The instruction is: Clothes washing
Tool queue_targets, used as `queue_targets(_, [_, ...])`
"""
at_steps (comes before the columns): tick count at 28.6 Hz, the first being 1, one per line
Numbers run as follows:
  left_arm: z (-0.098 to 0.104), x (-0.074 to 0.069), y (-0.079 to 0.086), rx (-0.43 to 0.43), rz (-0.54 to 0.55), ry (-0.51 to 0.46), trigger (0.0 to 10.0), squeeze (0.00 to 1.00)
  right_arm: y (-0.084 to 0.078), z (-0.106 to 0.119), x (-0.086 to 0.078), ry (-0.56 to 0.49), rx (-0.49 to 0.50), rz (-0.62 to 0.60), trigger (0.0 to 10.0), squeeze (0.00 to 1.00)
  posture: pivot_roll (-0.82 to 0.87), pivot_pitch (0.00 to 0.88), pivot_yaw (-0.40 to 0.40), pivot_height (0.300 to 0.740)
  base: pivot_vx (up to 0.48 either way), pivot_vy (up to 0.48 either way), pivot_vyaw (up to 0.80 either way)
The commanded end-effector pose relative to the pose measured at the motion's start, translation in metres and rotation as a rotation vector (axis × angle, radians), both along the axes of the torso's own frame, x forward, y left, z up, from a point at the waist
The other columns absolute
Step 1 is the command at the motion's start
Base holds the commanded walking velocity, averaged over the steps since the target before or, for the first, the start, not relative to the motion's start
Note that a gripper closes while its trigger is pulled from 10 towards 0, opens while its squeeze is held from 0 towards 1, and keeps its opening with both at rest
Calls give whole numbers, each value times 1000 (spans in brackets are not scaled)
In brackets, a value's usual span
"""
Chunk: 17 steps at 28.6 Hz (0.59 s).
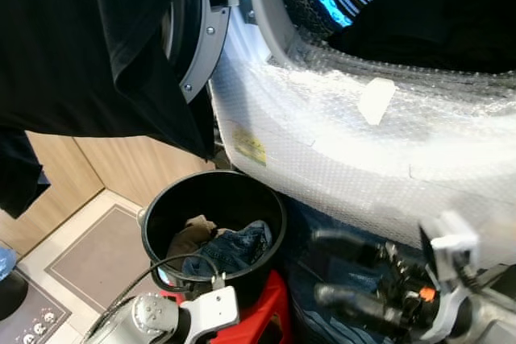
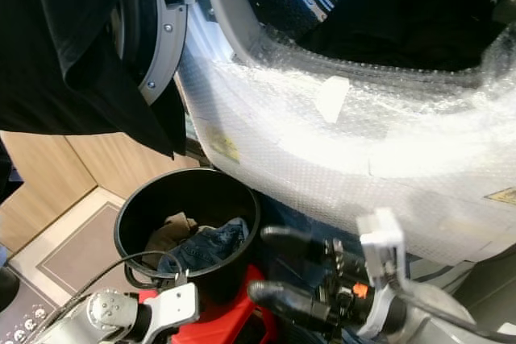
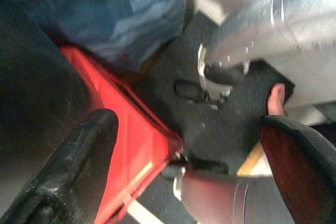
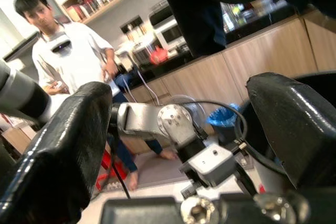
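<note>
Left eye view, one bucket [image 1: 211, 199] (two garments [image 1: 222, 246])

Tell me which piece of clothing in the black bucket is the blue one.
The blue denim-looking garment lies in the black bucket on the side toward the washing machine. The other piece, a tan-brown cloth, sits beside it on the robot's left.

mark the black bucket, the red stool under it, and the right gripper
black bucket [image 1: 153, 223]: left eye view, on its left inner wall.
red stool [image 1: 274, 300]: left eye view, on the seat edge right of the bucket.
right gripper [image 1: 326, 265]: left eye view, midway between its two open fingertips.
</note>
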State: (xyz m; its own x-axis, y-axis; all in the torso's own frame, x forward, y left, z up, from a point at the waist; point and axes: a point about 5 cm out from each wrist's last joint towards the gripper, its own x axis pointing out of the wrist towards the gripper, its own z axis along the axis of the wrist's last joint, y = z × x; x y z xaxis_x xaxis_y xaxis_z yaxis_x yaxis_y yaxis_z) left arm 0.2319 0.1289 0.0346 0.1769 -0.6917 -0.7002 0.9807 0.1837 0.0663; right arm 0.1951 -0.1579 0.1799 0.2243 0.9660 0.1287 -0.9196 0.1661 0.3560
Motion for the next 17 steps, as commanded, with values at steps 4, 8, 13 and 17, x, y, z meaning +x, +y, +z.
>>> queue_targets(4, [-20, 0, 7, 141, -60, -14, 10000, 0, 0, -29, 1, 41, -62, -2, 10000, 0, -118, 95, 99, 740, 0, 0, 0])
queue_targets(8, [-27, 2, 7, 166, -68, -19, 10000, 0, 1, -41, 2, 57, -75, -9, 10000, 0, -119, 89, 108, 740, 0, 0, 0])
queue_targets(13, [-45, 3, 5, 218, -43, -3, 10000, 0, -4, -68, 4, 99, -117, -58, 10000, 0, -119, 75, 125, 740, 0, 0, 0])
queue_targets(17, [-67, 1, 2, 304, 10, 2, 10000, 0, -12, -103, 6, 185, -185, -153, 10000, 0, -129, 77, 134, 740, 0, 0, 0])
